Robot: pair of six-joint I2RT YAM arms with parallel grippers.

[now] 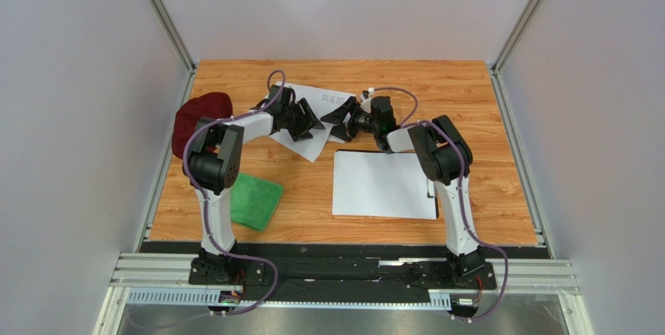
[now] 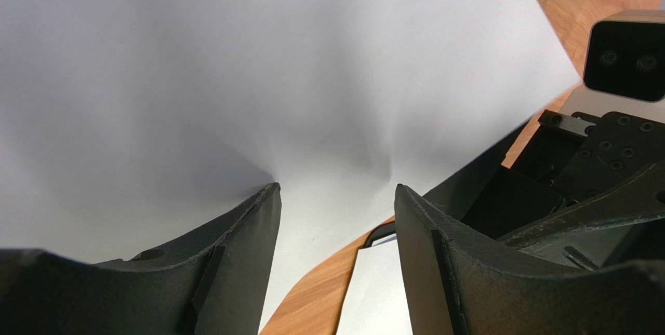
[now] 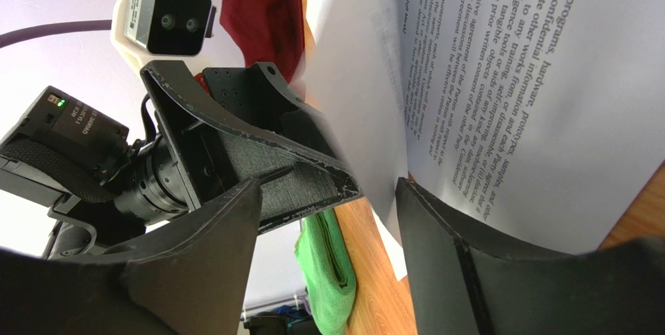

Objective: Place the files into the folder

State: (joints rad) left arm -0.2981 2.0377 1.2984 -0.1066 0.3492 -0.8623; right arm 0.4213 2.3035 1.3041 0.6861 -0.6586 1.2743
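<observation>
The left gripper [image 2: 336, 191] and right gripper [image 3: 324, 187] meet over loose files [image 1: 311, 95] on the surface [image 1: 437, 93], both spread wide and clasping nothing. Another sheet [image 1: 382, 185] covers the folder [image 1: 432, 188].

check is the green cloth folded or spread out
Folded: the green cloth shows doubled layers at its edge in the right wrist view.

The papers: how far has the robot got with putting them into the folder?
Looks done: one white sheet lies on the black folder, whose edge peeks out beside it. In hand: the left gripper and right gripper, jaws apart, are both at the other sheets at the table's far side, with neither clamped shut. Left: carrying those sheets to the folder.
</observation>
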